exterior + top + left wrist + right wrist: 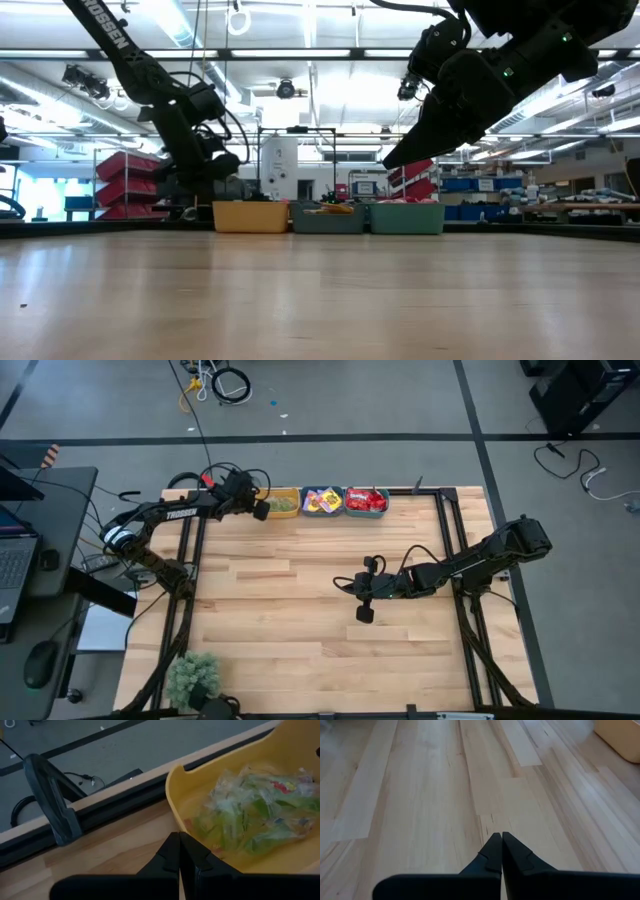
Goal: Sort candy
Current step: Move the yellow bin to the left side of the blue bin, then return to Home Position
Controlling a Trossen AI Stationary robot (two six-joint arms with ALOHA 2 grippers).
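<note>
Wooden table (300,610) carries three bins along its far edge: yellow bin (283,501) with pale green candy (250,815), middle bin (322,500) with yellow packets (321,502), third bin (366,500) with red packets (367,501). Left gripper (179,840) hovers just beside the yellow bin, fingers pressed together, empty. Right gripper (498,837) hangs over mid-table, likewise closed, empty.

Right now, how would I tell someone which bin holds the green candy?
Look along the far edge of the light wooden table, where three small bins sit side by side. The one you want is the yellow plastic bin at the left end of that row, beside the left end effector. It alone holds pale green clear-wrapped candy; its neighbours are teal.
</note>
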